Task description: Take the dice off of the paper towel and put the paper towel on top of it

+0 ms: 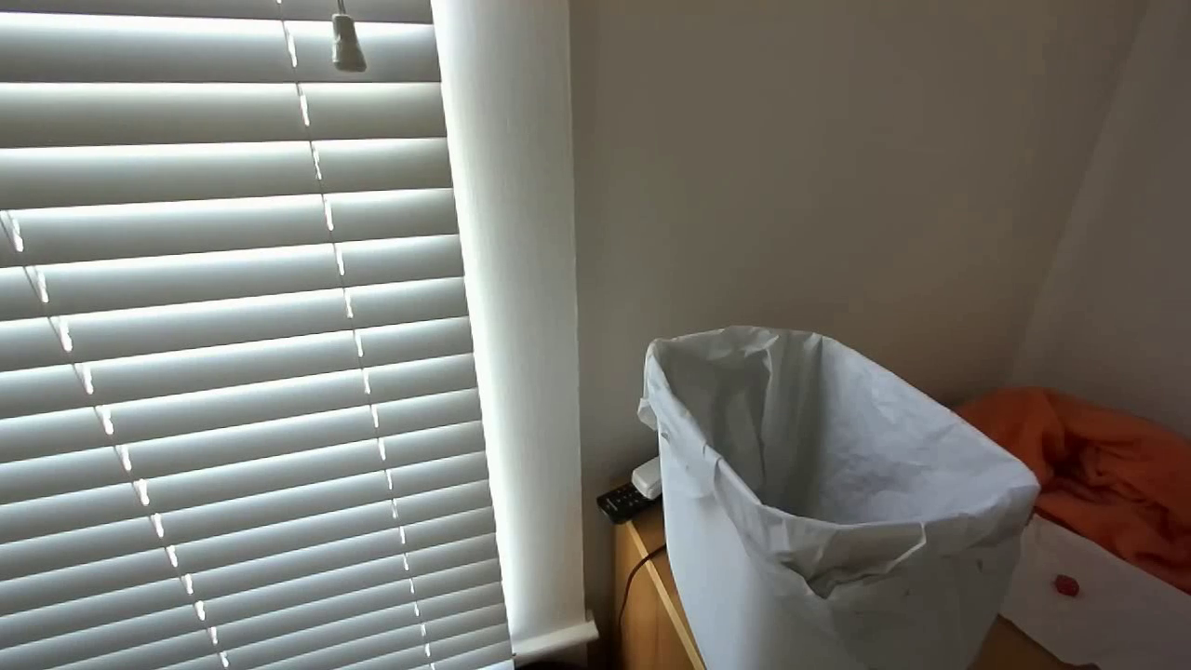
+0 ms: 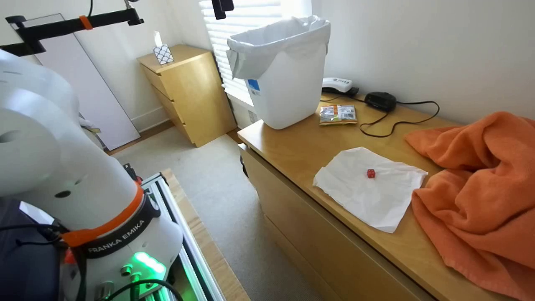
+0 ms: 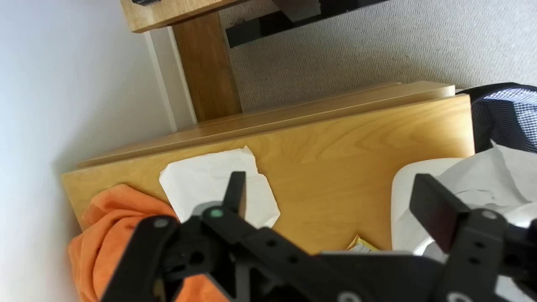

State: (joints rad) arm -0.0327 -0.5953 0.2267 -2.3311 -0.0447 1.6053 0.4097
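Observation:
A small red die sits on the white paper towel, which lies spread on the wooden dresser top. Both also show in an exterior view, the die on the towel at the lower right. In the wrist view the paper towel lies at the left, partly behind a finger; the die does not show there. My gripper is open, its fingers wide apart with nothing between them. It is high above the dresser, between the towel and the bin.
A tall white bin with a liner stands at the dresser's end. A crumpled orange cloth lies against the towel's side. A snack packet, a white handset and a black device with a cable lie near the wall.

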